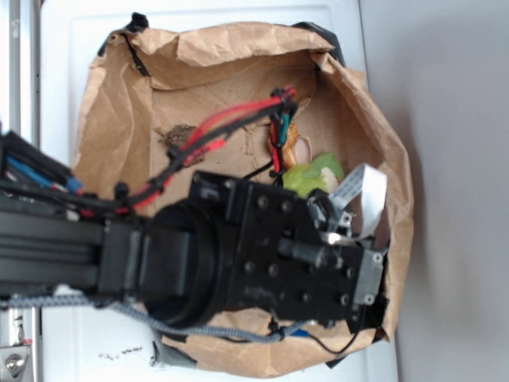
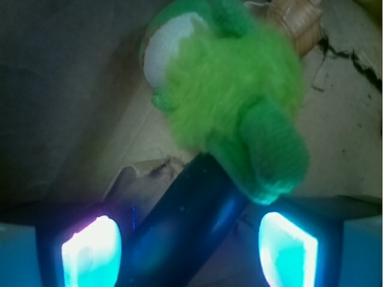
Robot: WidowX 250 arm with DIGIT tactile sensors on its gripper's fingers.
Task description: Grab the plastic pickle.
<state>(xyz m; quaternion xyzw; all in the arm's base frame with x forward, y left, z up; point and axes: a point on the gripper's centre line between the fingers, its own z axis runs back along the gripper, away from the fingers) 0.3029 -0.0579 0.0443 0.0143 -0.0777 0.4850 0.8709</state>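
The plastic pickle (image 2: 197, 209) is a dark glossy cylinder lying at a slant on the brown paper in the wrist view. It passes between my two lit fingertips (image 2: 93, 254), with a gap on each side. My gripper (image 2: 190, 251) is open around it. The pickle's far end is hidden under a fuzzy green and white plush toy (image 2: 230, 89). In the exterior view my arm's wrist block (image 1: 270, 255) covers the pickle and the fingers; only part of the plush toy (image 1: 314, 175) shows beside it.
A tan spiral seashell (image 2: 296, 24) lies just beyond the plush toy. Everything sits in a bin lined with crumpled brown paper (image 1: 199, 72), whose raised walls close in near the gripper on the right (image 1: 398, 199). Red and black cables (image 1: 215, 135) run along the arm.
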